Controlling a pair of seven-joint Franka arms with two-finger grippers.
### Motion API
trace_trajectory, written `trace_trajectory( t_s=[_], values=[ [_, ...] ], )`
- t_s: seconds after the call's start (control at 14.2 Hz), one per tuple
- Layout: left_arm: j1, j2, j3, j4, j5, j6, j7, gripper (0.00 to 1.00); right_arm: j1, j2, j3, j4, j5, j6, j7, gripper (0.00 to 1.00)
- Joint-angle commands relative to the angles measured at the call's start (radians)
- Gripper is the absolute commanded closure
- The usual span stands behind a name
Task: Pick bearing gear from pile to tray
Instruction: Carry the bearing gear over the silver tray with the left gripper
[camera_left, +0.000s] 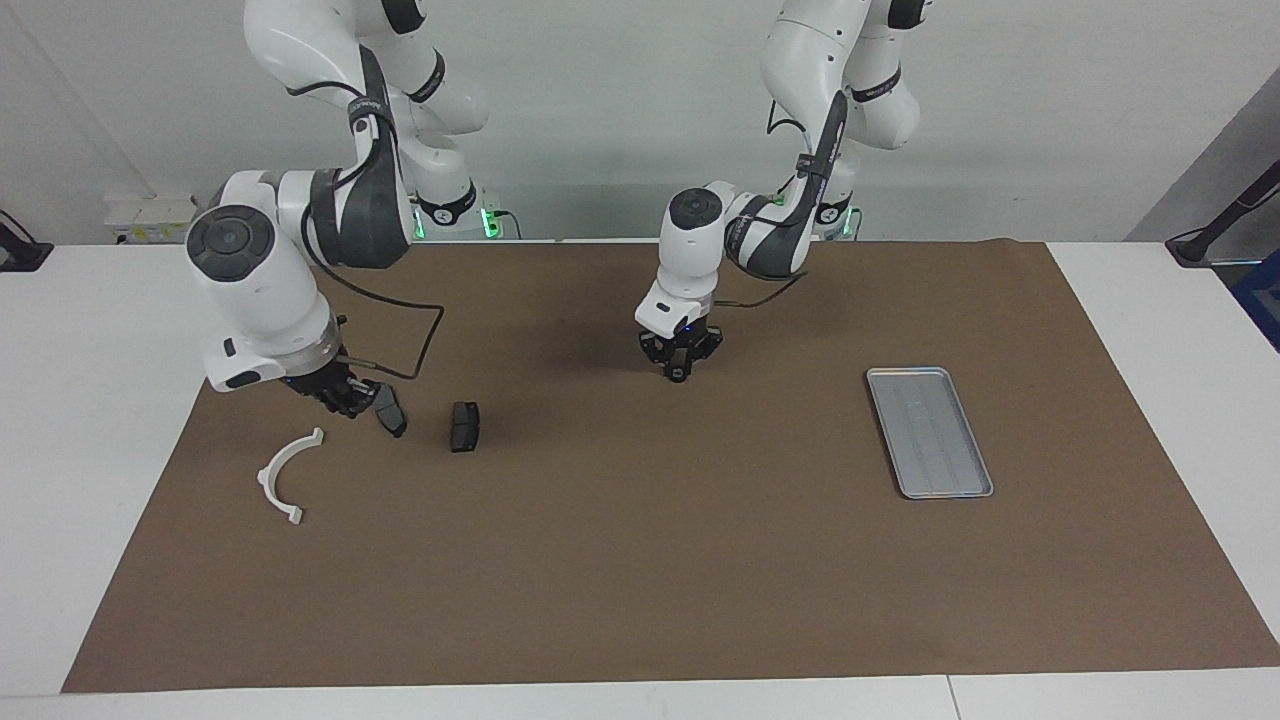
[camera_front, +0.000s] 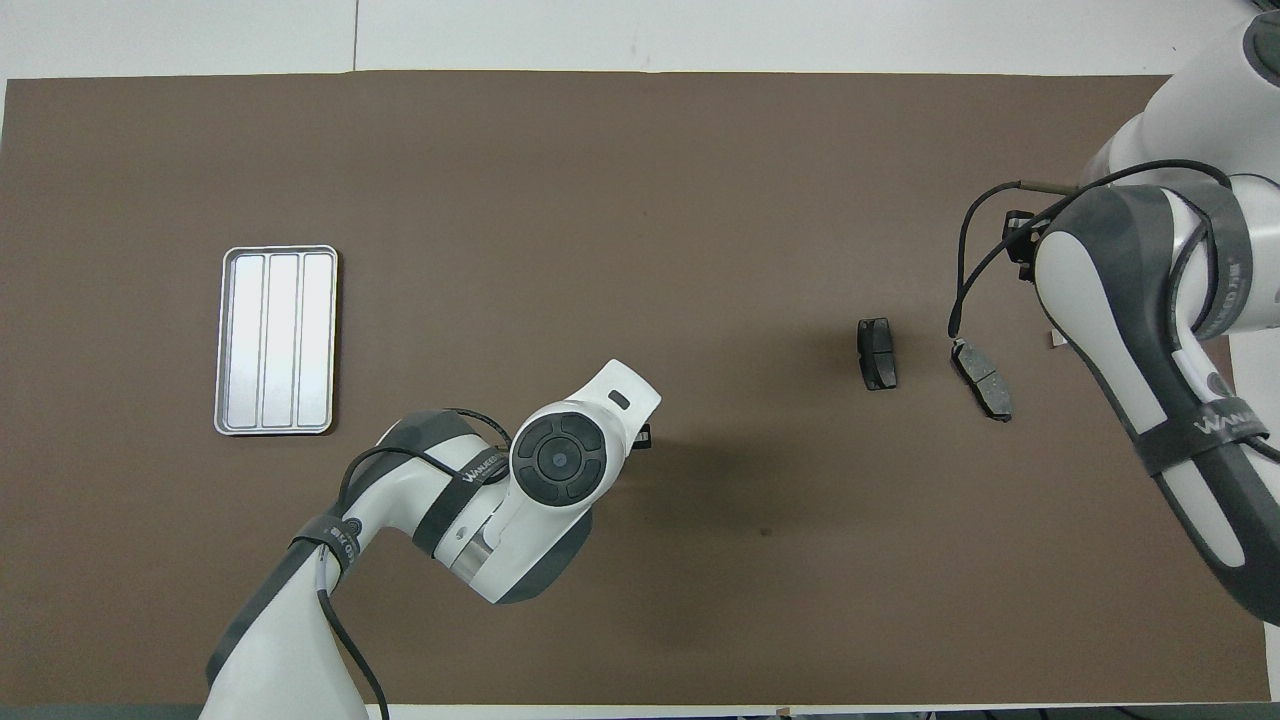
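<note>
1. Brown matting (camera_left: 640, 560) covers the middle of the white table (camera_left: 100, 450), with a plain pale wall at the robots' end.

2. My left gripper (camera_left: 679, 372) points straight down, low over the mat near the table's middle, on the side of the centre nearer the robots. Its fingertips are drawn in around a small black round piece (camera_left: 679, 375), which sits between them at mat level; I cannot tell whether the piece has left the mat. In the overhead view my own wrist covers this gripper, and only a dark bit of it shows at the wrist's edge (camera_front: 643, 437).

3. My right gripper (camera_left: 345, 392) hangs above the mat at the right arm's end, fingertips closed on something I cannot make out. It is over the spot just beside one dark grey brake pad (camera_left: 390, 410).

4. A second brake pad (camera_left: 463, 426) lies close to the first, toward the table's middle; both show in the overhead view (camera_front: 982, 378) (camera_front: 878, 352).

5. A white half-ring arc (camera_left: 285, 475) lies on the mat near the pads, farther from the robots than they are, apart from my right gripper.

6. At the left arm's end the light-grey tray (camera_left: 975, 465) lies flat, well apart from the left gripper, with lengthwise ribs and nothing in it (camera_front: 228, 340).
</note>
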Motion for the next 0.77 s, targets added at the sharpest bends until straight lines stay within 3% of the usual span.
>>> trace_trajectory(
  t_s=[0.0, 0.28, 0.7],
  values=[
    [0.086, -0.048, 0.010, 0.022, 0.001, -0.043, 0.093, 1.00, -0.006, -0.055, 0.044, -0.010, 0.001, -0.051, -0.007, 1.00],
    [0.278, -0.093, 0.007, 0.046, 0.001, -0.109, 0.231, 1.00, -0.006, -0.105, 0.104, -0.010, 0.002, -0.098, 0.054, 1.00],
    [0.465, -0.108, 0.007, 0.048, -0.001, -0.134, 0.400, 1.00, -0.006, -0.122, 0.296, -0.011, 0.011, -0.106, 0.375, 1.00]
  ],
)
